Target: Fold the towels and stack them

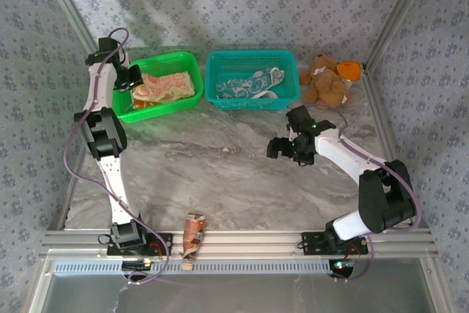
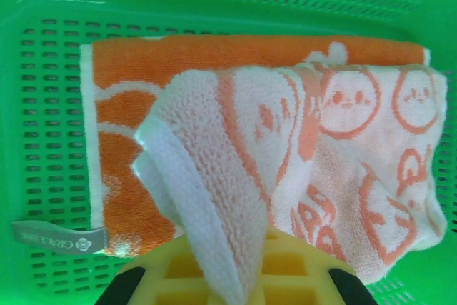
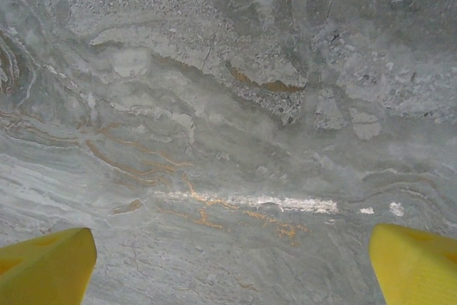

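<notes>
Left gripper [image 1: 130,78]: you have it clenched on one corner of the peach towel [image 2: 357,162], at the left end of the green basket [image 1: 170,56].
Peach towel: in the green basket, on top of the orange towel [image 2: 143,69]. Its pinched corner is lifted and curled toward your fingers, and the rest lies flat.
Orange towel: folded flat on the green basket's floor, with its long axis parallel to the wall opposite your gripper.
Teal towel [image 1: 253,82]: crumpled in the teal basket [image 1: 249,55], just right of the green basket.
Right gripper [image 1: 281,149]: you have its jaws spread wide and grasping nothing, over the table [image 1: 220,174], right of the green basket and nearer you.
</notes>
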`<state>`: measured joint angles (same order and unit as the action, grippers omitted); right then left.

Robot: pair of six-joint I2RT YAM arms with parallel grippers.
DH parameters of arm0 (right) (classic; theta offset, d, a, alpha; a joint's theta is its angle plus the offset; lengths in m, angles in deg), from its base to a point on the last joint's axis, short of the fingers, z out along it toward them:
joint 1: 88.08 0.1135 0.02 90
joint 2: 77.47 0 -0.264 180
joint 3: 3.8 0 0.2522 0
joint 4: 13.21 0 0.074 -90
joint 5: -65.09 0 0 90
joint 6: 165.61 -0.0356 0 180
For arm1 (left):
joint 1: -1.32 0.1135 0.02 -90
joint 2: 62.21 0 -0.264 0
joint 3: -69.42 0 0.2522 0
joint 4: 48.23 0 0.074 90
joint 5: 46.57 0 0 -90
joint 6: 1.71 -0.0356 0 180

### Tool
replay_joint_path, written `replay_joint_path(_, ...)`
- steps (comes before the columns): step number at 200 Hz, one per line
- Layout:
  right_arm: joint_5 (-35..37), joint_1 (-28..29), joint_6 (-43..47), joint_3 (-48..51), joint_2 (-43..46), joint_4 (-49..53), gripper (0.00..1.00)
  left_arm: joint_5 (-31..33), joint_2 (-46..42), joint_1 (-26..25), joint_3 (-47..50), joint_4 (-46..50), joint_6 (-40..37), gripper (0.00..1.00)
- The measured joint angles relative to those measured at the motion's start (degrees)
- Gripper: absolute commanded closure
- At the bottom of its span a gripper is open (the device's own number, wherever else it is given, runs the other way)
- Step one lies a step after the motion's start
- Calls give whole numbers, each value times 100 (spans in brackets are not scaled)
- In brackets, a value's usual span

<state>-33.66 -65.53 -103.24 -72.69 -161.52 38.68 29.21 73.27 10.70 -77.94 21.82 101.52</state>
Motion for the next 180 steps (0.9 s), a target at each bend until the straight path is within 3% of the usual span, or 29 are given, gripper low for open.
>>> replay_joint_path(76,0,11,2,-63,-37,26,0,393,369,26,59,-140,-37,95)
replay_joint_path(95,0,11,2,-63,-37,42,0,538,446,26,59,-122,-48,77)
replay_joint_path(106,0,11,2,-63,-37,46,0,697,474,26,59,-87,-15,49)
replay_joint_path(112,-2,11,2,-63,-37,46,0,780,481,26,59,-76,-33,40)
replay_joint_path(131,-2,11,2,-63,-37,44,0,1051,490,26,59,-31,-13,36)
replay_joint_path(144,-2,11,2,-63,-37,44,0,1200,490,26,52,9,9,29)
replay_joint_path(158,-2,11,2,-63,-37,44,0,1373,490,26,13,105,52,15)
replay_joint_path(180,-4,11,2,-63,-37,44,0,1611,490,-9,-197,278,142,13)
